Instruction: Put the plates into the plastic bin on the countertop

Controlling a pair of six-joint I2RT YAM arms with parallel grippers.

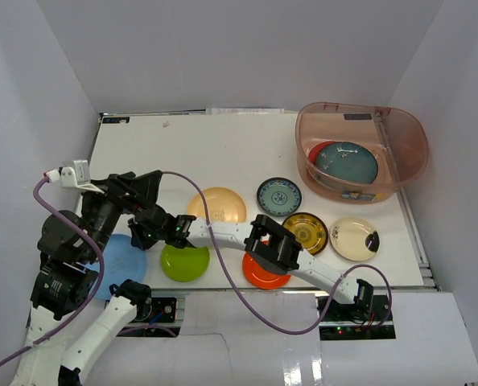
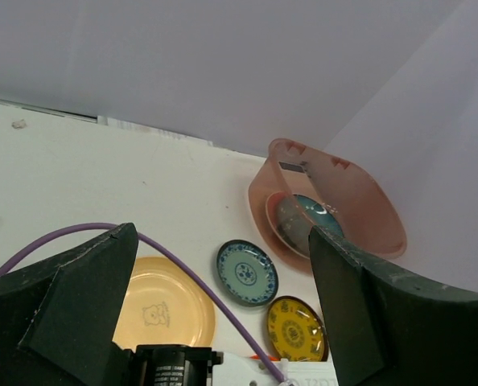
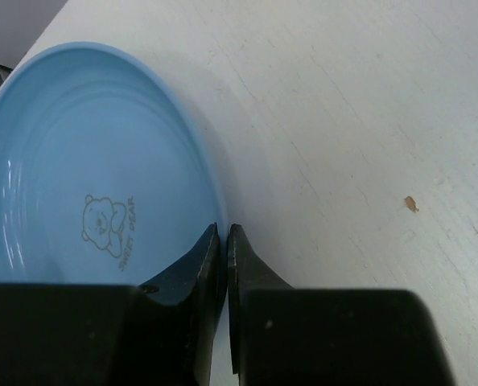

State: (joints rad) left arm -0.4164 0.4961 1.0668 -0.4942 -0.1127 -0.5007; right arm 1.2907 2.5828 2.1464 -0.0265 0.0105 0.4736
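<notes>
My right gripper (image 1: 145, 235) reaches far left and is shut on the right rim of the light blue plate (image 1: 117, 264); in the right wrist view the fingertips (image 3: 223, 229) pinch that plate's (image 3: 86, 177) edge. My left gripper (image 1: 145, 187) hangs open and empty above the table's left side; its view (image 2: 223, 322) looks between wide jaws. On the countertop (image 1: 223, 145) lie the tan plate (image 1: 216, 206), blue-patterned plate (image 1: 278, 196), brown-and-yellow plate (image 1: 305, 232), cream plate (image 1: 354, 238), lime green plate (image 1: 184, 263) and orange-red plate (image 1: 263, 275). The plastic bin (image 1: 400, 137) holds a dark teal plate (image 1: 348, 162) on a red one (image 1: 318, 150).
Pale grey walls enclose the table on three sides. My right arm (image 1: 223, 235) lies across the front row of plates, partly covering the orange-red one. A purple cable (image 1: 223, 277) loops over the near edge. The bin also shows in the left wrist view (image 2: 368, 209).
</notes>
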